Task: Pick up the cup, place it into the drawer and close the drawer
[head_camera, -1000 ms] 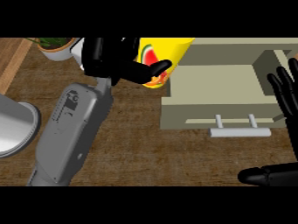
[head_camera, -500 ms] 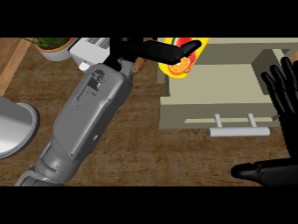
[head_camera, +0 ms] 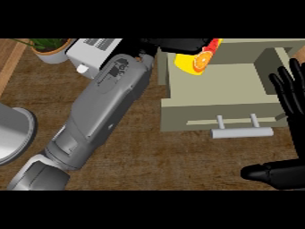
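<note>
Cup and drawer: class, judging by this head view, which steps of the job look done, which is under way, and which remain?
Done: the left hand has picked up the yellow cup and holds it off the counter. Under way: the cup is over the back left corner of the open drawer, not yet released. Left: setting it inside and pushing the drawer shut by its handle. The right hand rests open at the view's right edge.

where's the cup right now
In the head view the cup is at top centre, held in the left hand over the open drawer's back left corner.
</note>
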{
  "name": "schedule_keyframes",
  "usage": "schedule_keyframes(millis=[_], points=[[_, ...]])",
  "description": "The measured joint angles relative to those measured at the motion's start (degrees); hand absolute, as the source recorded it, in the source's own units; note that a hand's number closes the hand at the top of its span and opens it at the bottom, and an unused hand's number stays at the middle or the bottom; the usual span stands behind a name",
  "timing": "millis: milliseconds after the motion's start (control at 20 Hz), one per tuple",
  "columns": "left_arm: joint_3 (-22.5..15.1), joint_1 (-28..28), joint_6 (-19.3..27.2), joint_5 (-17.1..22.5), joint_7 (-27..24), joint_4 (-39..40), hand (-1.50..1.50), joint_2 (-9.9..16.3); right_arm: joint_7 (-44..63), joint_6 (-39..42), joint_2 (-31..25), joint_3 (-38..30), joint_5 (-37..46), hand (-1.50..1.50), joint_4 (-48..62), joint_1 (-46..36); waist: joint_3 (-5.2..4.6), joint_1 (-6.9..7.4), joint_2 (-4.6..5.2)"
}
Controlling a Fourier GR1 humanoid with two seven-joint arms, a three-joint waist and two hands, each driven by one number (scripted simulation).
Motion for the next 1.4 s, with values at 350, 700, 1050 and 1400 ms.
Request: schedule_keyframes(millis=[350, 700, 1050, 1400], points=[[-6.3, -3.4, 0.7, 5.6, -2.7, 8.7, 1.5, 0.0, -1.4, 0.8, 0.2, 0.2, -0.4, -1.5, 1.0, 0.2, 0.02, -1.16, 0.27], [-13.7, -5.1, 2.8, 10.2, -4.1, 13.1, 1.5, 0.0, -0.6, 1.6, -0.4, 0.3, -1.5, -1.5, 1.1, -1.5, 0.04, -2.67, 0.63], [-20.8, -6.9, 5.6, 10.8, -2.3, 16.6, -1.5, 0.0, -0.7, 2.4, -0.3, 1.0, -2.2, -1.5, 1.2, -2.0, 0.08, -4.08, 0.96], [-22.5, -6.3, 5.7, 14.7, -4.2, 15.8, -1.5, 0.0, -0.6, 2.5, 0.3, 1.1, -3.5, -1.5, 0.7, -2.3, 0.05, -4.27, 1.07]])
